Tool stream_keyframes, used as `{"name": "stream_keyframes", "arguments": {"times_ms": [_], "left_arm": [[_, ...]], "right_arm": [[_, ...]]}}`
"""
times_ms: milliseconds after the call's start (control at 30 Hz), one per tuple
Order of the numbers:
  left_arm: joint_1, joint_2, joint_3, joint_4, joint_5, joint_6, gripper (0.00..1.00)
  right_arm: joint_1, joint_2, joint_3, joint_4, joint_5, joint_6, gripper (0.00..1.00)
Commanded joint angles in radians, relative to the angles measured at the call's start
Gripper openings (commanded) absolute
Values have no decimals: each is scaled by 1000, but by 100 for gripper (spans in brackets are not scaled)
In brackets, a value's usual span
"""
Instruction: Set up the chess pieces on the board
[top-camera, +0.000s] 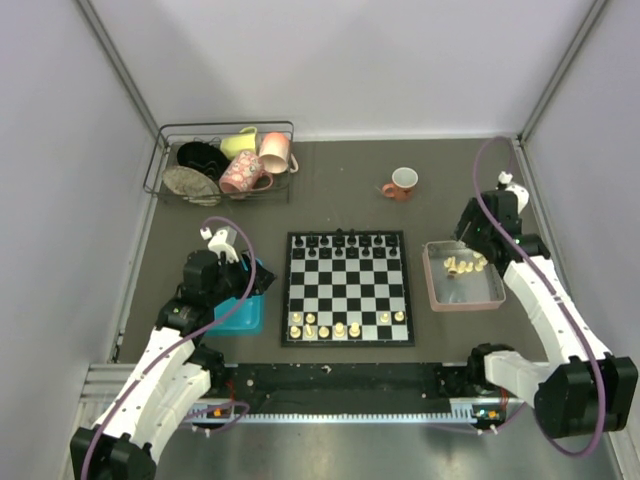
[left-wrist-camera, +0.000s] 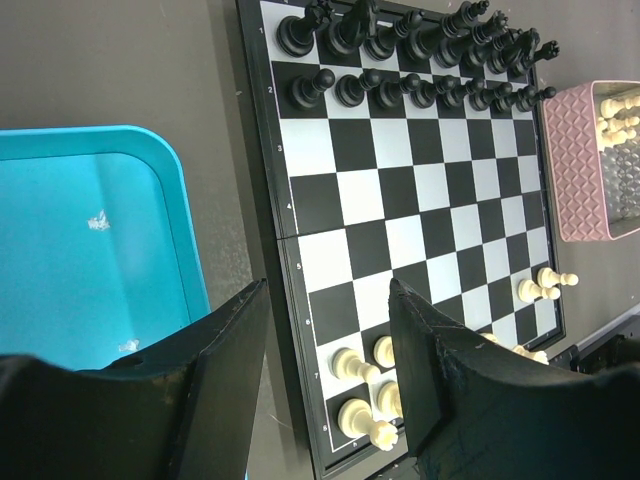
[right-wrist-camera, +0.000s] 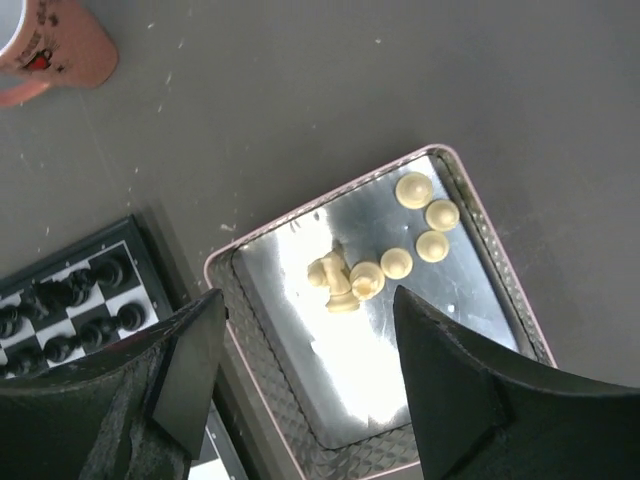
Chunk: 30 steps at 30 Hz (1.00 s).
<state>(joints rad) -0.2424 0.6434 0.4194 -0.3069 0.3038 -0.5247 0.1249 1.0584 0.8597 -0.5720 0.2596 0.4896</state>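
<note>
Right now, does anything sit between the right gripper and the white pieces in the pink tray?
Nothing visible does. The right gripper is open directly over the chess pieces, which lie uncovered on the floor of the pink tray.

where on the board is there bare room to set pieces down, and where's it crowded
Bare: the middle four rows of the board, between the black pieces along the far edge and the white pieces along the near edge. Crowded: the far two rows and the near left corner.
</note>
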Motion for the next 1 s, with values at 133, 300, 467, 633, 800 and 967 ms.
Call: {"name": "stream_keyframes", "arguments": {"times_ms": [133, 300, 467, 633, 800, 967], "left_arm": [[5, -11, 5, 42, 18, 11, 56], [5, -14, -1, 46, 18, 9, 56], [5, -13, 1, 46, 18, 9, 56], [3, -14, -2, 54, 21, 9, 56], [3, -8, -2, 57, 26, 11, 56], [3, -7, -2, 58, 27, 11, 56]], "right_arm": [[-122, 64, 12, -8, -120, 21, 59], [-154, 112, -13, 6, -135, 35, 52], [-205, 120, -42, 44, -161, 58, 45], [-215, 140, -57, 58, -218, 49, 43], [-214, 169, -82, 81, -257, 49, 45], [-214, 187, -103, 90, -275, 47, 52]]}}
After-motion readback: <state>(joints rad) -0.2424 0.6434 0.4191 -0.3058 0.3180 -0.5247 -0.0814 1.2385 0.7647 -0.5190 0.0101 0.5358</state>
